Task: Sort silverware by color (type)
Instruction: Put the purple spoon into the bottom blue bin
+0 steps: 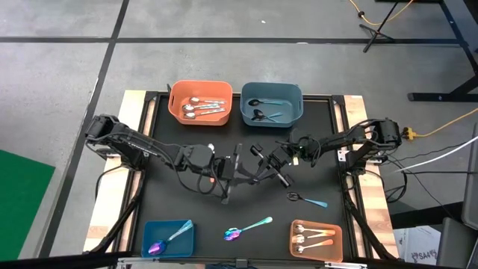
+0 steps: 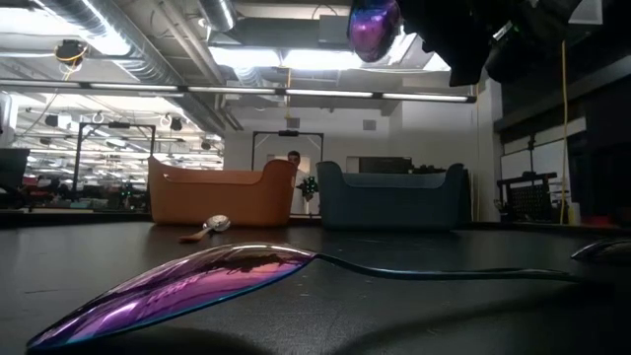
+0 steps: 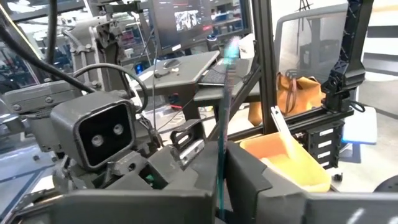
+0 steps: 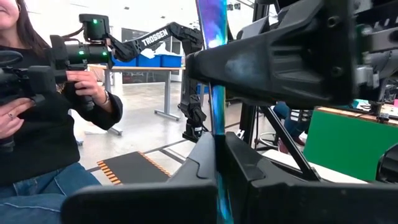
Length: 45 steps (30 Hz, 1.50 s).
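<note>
So both arms are meeting mid-table, out in front of the orange bin (image 1: 177, 112) and a bit toward the right arm's side. The left gripper (image 1: 233, 170) and right gripper (image 1: 263, 161) are facing each other almost nose to nose. They're both clamping down on the same spoon (image 4: 214, 25), an iridescent one with a teal handle. It's standing upright between the two, and each wrist view shows it pinched between that arm's fingers. From table level its purple bowl is hanging high above the mat.

Everything else is just sitting there:
- The silver spoons (image 1: 203, 107) are lying inside the orange bin.
- The black spoons (image 1: 263, 112) are lying in the blue bin (image 1: 295, 97) right beside it.
- A black-and-teal spoon (image 1: 306, 199) is lying on the mat, well past the grippers from the orange bin.
- A loose iridescent spoon (image 1: 246, 229) is lying near the table edge farthest from the bin.
- A blue tray (image 1: 149, 228) at that far edge is holding one iridescent spoon.
- An orange tray (image 1: 334, 232) at the same edge is holding orange-handled ones.

A person (image 4: 37, 124) is showing off to the side in the right wrist view.
</note>
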Available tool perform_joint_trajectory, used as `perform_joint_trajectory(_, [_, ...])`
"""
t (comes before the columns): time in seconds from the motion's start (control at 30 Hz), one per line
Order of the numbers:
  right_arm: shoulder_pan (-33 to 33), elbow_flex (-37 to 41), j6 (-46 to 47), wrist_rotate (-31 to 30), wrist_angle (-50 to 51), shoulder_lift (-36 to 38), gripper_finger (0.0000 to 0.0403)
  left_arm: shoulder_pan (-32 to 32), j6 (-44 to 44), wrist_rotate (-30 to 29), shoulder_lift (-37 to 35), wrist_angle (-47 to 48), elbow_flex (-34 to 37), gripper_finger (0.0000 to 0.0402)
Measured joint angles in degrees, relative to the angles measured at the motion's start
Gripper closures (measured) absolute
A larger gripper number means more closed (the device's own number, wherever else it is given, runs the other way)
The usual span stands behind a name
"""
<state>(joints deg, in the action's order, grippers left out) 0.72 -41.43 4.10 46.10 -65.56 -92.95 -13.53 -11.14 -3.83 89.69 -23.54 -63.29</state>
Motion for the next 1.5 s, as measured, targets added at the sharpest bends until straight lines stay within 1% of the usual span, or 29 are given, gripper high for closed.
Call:
perform_joint_trajectory(0.1, [0.01,0.00,0.00,-0.01,0.00,0.00,0.0402,-0.03,0.02,0.25,0.00,0.03,0.00,0.0395])
perform_joint_trajectory(0.53, [-0.01,0.00,0.20,-0.41,1.32,0.04,0.0401,-0.01,0.13,0.06,0.00,0.73,0.00,0.0399])
perform_joint_trajectory(0.63, [-0.01,0.00,0.35,-0.56,2.06,0.04,0.0386,-0.01,0.34,-0.09,0.00,1.05,0.00,0.0399])
perform_joint_trajectory(0.8, [-0.01,0.00,3.07,-1.10,2.68,0.04,0.0330,0.08,0.84,-0.56,0.00,1.02,0.00,0.0400])
perform_joint_trajectory(0.93, [0.05,0.00,4.86,-0.98,2.49,0.15,0.0290,0.08,4.30,-0.49,0.00,1.10,0.00,0.0401])
perform_joint_trajectory(1.07, [0.06,0.00,4.91,0.68,2.58,0.95,0.0270,0.05,8.83,-0.27,-0.12,2.43,0.00,0.0401])
perform_joint_trajectory(1.2, [0.58,-0.01,4.91,5.14,2.80,1.31,0.0268,0.03,13.95,-0.08,-0.73,5.27,-0.02,0.0401])
perform_joint_trajectory(1.37, [3.23,0.00,6.23,11.45,3.48,1.40,0.0269,0.01,20.65,2.11,-2.47,12.49,-0.02,0.0401])
perform_joint_trajectory(1.43, [4.62,0.00,7.97,12.60,5.18,1.42,0.0269,-0.24,23.92,3.92,-3.23,14.95,-0.02,0.0401])
perform_joint_trajectory(1.5, [5.81,0.00,9.47,14.11,6.61,1.42,0.0269,-0.36,28.36,7.46,-4.10,17.65,-0.02,0.0401])
